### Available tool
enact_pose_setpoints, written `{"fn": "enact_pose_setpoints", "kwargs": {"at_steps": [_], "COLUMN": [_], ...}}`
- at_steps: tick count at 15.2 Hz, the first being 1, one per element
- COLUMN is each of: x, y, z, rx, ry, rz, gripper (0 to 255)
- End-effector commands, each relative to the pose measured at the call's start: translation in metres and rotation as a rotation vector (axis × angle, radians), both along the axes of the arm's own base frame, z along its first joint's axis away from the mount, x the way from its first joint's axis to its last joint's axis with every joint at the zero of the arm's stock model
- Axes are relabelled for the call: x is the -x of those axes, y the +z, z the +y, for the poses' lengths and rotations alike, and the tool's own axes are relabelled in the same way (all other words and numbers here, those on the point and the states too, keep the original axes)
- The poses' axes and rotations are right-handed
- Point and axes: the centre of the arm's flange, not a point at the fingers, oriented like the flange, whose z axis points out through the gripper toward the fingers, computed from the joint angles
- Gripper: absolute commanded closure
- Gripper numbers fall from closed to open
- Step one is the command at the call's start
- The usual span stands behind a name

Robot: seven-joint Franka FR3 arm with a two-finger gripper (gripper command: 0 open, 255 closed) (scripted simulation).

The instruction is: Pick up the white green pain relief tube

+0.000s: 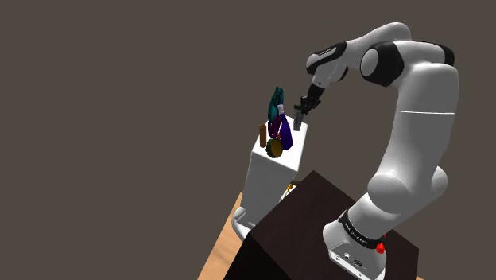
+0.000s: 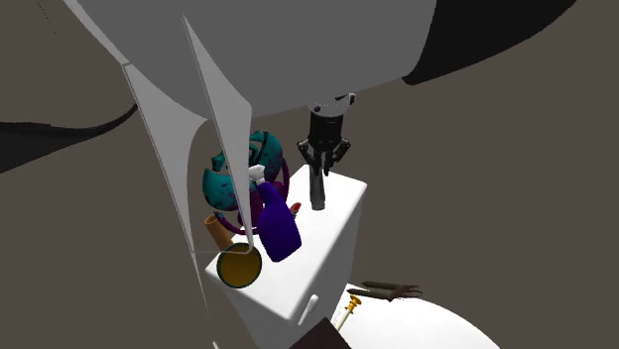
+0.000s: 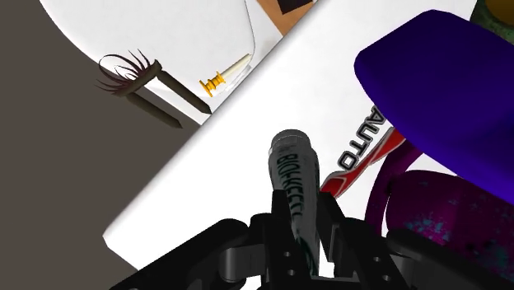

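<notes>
Within the gripper (image 3: 301, 216), a grey green-lettered tube (image 3: 292, 161)

White arm (image 1: 417, 119) had rounded segments, dark joints (image 1: 380, 64), a lettered black band (image 1: 355, 231) and red button (image 1: 381, 248) near its base, and black fingers (image 3: 336, 226).

Light is soft and even, falling from above: the arm (image 1: 417, 119) glows white on its upper shells and grades to grey beneath. The cabinet (image 1: 266, 179) top is the brightest patch, its side greyer. Walls stay dull brown-grey. The tube (image 3: 294, 177) renders dark grey.
</notes>
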Motion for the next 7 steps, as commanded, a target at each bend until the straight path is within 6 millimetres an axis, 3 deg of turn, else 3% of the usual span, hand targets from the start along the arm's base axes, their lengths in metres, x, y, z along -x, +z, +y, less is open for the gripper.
{"fn": "enact_pose_setpoints", "kwargs": {"at_steps": [1,5,7], "x": [0.0,0.0,0.0], "y": [0.01,0.031,0.032], "z": [-0.001,-0.001,0.0], "rx": [0.0,0.0,0.0], "ry": [0.0,0.0,0.0], "rz": [0.0,0.0,0.0], "gripper": [255,255,255]}}
